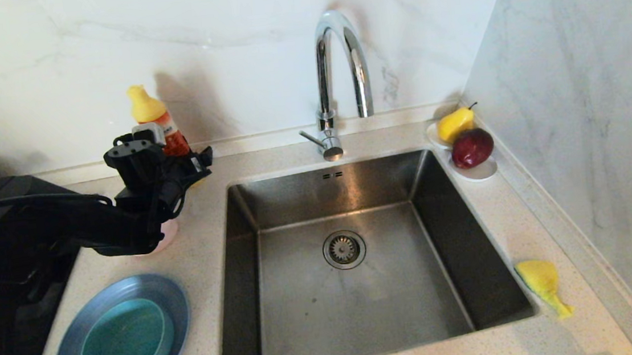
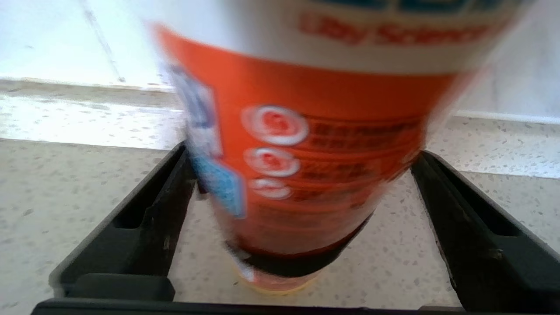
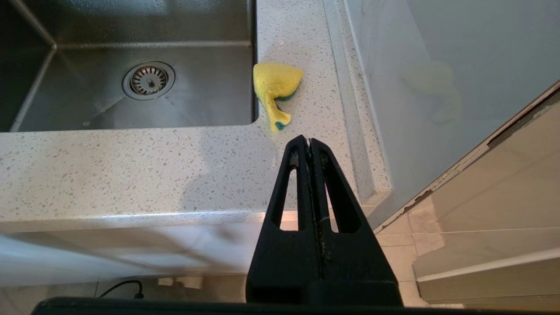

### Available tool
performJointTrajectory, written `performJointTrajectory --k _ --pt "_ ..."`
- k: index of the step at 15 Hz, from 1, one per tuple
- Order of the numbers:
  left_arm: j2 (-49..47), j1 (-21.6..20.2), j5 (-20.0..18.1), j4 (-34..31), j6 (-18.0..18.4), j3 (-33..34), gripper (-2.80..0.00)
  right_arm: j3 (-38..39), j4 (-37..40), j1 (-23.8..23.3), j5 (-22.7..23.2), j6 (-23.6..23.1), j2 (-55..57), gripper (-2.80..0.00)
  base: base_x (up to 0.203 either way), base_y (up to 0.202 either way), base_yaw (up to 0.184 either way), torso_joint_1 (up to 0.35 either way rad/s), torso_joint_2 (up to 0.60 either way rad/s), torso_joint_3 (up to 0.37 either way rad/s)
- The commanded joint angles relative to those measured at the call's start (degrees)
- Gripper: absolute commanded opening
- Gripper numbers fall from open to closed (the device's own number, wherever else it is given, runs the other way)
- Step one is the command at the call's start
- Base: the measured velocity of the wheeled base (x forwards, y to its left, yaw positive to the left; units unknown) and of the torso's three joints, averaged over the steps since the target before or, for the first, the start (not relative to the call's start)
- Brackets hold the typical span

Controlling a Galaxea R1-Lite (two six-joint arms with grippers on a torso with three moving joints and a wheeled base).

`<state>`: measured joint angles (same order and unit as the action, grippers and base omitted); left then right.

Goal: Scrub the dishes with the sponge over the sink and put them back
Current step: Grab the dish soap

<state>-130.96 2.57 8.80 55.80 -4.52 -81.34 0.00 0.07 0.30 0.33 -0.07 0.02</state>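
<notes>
A grey-blue plate (image 1: 68, 348) lies on the counter at the front left with the teal bowl (image 1: 124, 343) resting in it. Behind them, a sliver of the pale pink bowl (image 1: 168, 236) peeks out from under my left arm. The yellow sponge (image 1: 542, 283) (image 3: 276, 85) lies crumpled on the counter right of the steel sink (image 1: 362, 311) (image 3: 197, 100). My left gripper (image 1: 189, 165) (image 2: 302, 153) is open at the back left, its fingers on either side of an orange bottle (image 1: 166, 133) (image 2: 306, 153). My right gripper (image 3: 308, 142) is shut and empty, above counter height just past the front right edge.
A chrome arched tap (image 1: 340, 66) rises behind the sink. A white dish (image 1: 481, 171) at the back right corner carries a yellow pear (image 1: 456, 122) and a dark red fruit (image 1: 472, 148). Marble walls close the back and right sides.
</notes>
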Motion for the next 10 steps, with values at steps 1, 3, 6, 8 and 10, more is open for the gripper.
performJointTrajectory --k 1,3,6,8,10 --pt "-1.18 0.33 0.16 0.30 -0.05 -0.66 -2.80 0.00 0.01 0.05 0.02 -0.01 -0.02 -2.80 0.000 0.000 0.000 0.000 0.00 0.000" --pt "-2.01 0.33 0.17 0.54 -0.04 -0.92 -2.80 0.00 0.01 0.05 0.02 -0.01 -0.02 -2.80 0.000 0.000 0.000 0.000 0.00 0.000" --pt "-4.37 0.34 0.37 0.58 0.16 -4.58 -2.80 0.00 0.01 0.05 0.02 -0.01 -0.02 -2.80 0.000 0.000 0.000 0.000 0.00 0.000" --pt "-4.92 0.33 0.43 0.27 0.21 -5.93 -2.80 -0.01 0.01 0.05 0.02 -0.01 -0.02 -2.80 0.000 0.000 0.000 0.000 0.00 0.000" --pt "-3.26 0.33 0.91 0.35 0.08 -5.04 -2.80 0.00 -0.05 0.05 0.02 -0.01 -0.02 -2.80 0.000 0.000 0.000 0.000 0.00 0.000"
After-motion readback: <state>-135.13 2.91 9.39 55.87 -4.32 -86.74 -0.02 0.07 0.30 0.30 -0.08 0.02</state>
